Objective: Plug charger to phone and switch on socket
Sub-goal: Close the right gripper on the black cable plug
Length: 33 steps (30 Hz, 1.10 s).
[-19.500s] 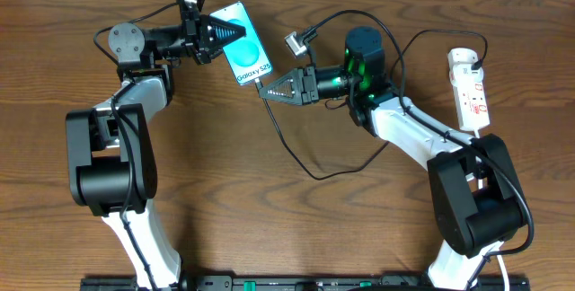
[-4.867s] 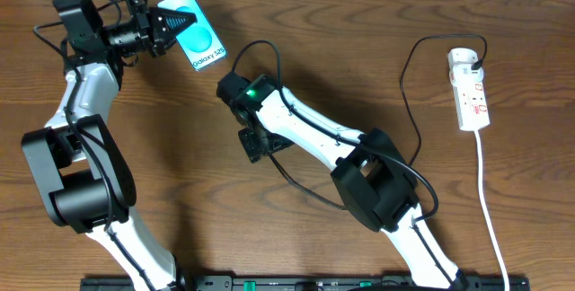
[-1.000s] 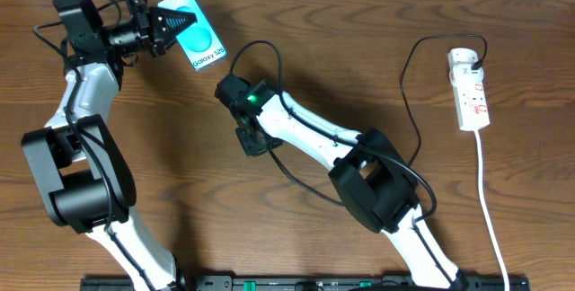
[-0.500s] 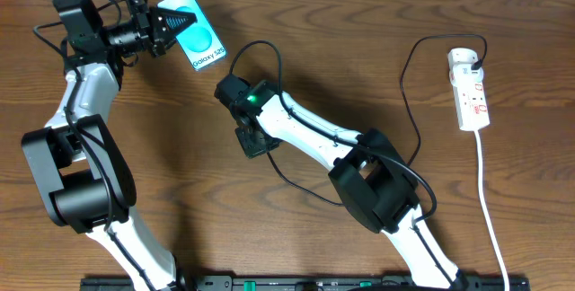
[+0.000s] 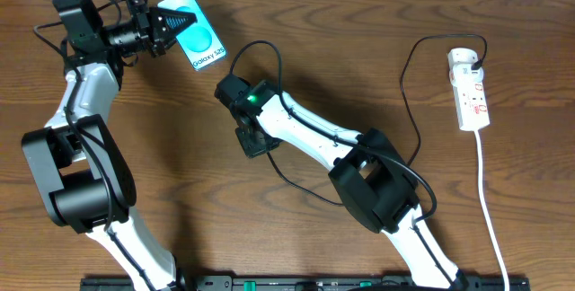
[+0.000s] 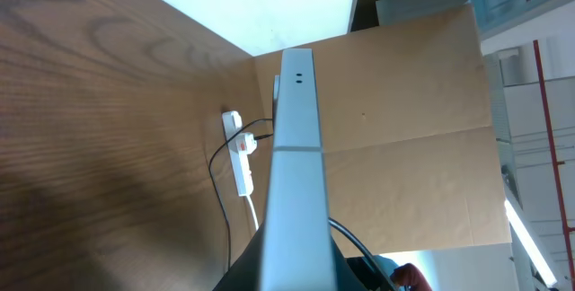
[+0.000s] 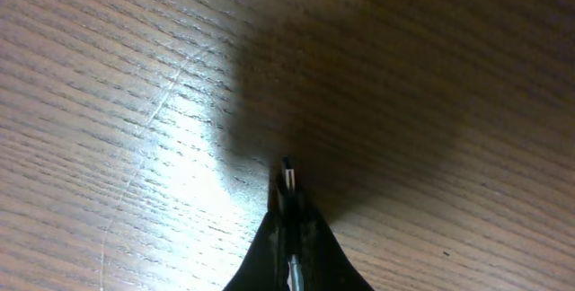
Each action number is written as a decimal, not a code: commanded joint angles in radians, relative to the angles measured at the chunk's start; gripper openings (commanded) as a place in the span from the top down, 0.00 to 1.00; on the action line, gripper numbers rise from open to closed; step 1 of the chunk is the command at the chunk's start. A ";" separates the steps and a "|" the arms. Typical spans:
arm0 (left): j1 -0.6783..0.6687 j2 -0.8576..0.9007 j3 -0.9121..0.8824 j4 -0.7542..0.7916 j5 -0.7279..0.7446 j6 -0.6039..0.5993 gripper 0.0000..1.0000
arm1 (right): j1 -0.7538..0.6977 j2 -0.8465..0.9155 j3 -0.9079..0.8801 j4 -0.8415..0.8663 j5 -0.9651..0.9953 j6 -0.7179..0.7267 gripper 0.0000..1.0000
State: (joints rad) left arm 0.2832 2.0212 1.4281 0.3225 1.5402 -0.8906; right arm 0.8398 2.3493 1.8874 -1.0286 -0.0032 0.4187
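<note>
My left gripper [image 5: 172,23] is shut on the phone [image 5: 199,41], holding it off the table at the far left with its teal-and-white screen facing up. In the left wrist view the phone [image 6: 295,147] shows edge-on between the dark fingers [image 6: 260,268]. My right gripper [image 5: 256,141] points down at the table's middle. It is shut on the charger plug tip [image 7: 287,167], which sticks out just above the wood. The black charger cable [image 5: 404,84] loops across the table to the white socket [image 5: 470,93] at the far right. The socket [image 6: 241,152] also shows in the left wrist view.
The socket's white cord [image 5: 490,201] runs down the right side to the front edge. A loop of black cable [image 5: 292,176] lies under the right arm. A brown cardboard panel [image 6: 404,129] stands at the table's right end.
</note>
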 commanded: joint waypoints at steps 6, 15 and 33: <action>0.002 -0.043 0.028 0.010 0.032 -0.002 0.93 | -0.007 0.009 -0.019 0.005 0.002 0.016 0.93; 0.002 -0.043 0.028 0.010 0.032 -0.002 0.93 | -0.007 0.009 -0.019 0.004 0.002 0.020 0.99; 0.002 -0.043 0.028 0.022 0.029 -0.002 0.93 | -0.023 -0.035 -0.016 -0.023 -0.079 0.022 0.99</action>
State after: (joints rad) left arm 0.2832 2.0212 1.4281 0.3321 1.5402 -0.8909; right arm 0.8272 2.3474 1.8874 -1.0416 -0.0578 0.4290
